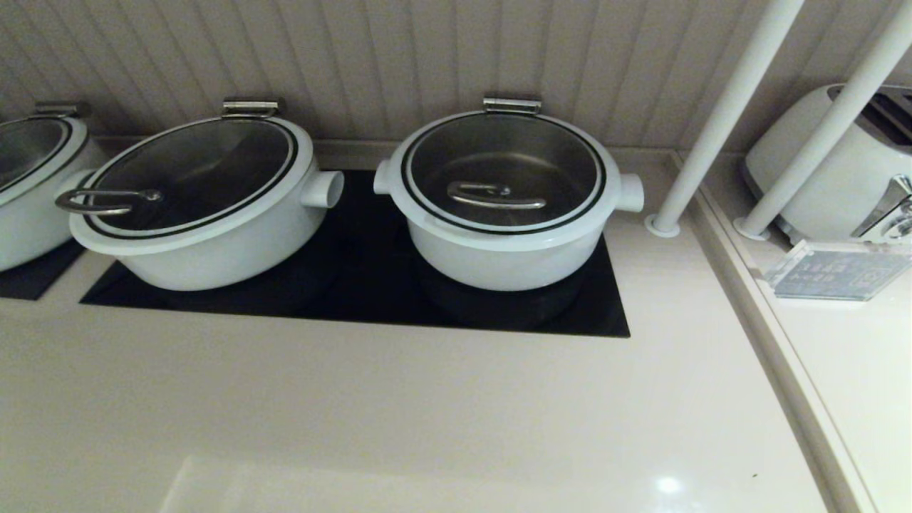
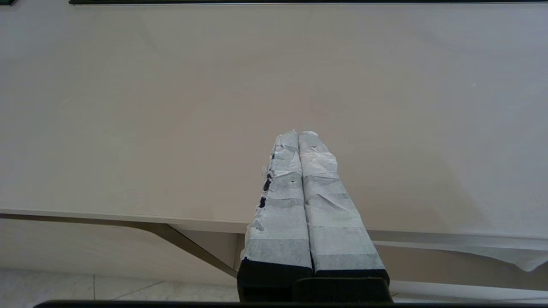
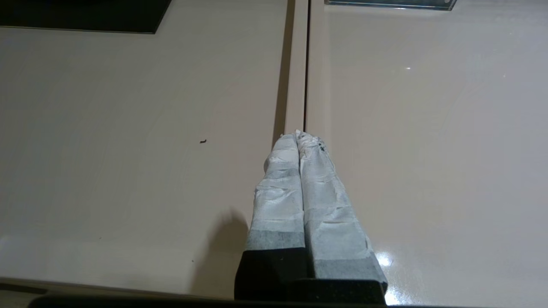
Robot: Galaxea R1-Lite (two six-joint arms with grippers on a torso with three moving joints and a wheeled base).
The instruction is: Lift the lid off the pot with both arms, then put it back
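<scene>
The deep white pot [image 1: 502, 256] with two stub handles stands on the black cooktop [image 1: 356, 299], right of centre in the head view. The glass lid [image 1: 503, 169] with white rim and central steel loop handle [image 1: 495, 194] sits on it. Neither arm shows in the head view. My left gripper [image 2: 298, 133] is shut and empty, over the beige counter near its front edge. My right gripper [image 3: 298, 136] is shut and empty, over the counter by a seam, far from the pot.
A wider, shallower white pot [image 1: 206, 214] with its own glass lid stands left of the deep pot, and another pot [image 1: 32, 178] at far left. Two white poles [image 1: 719, 121] rise at the right. A white toaster [image 1: 841, 164] and a clear sign holder [image 1: 833, 271] stand beyond them.
</scene>
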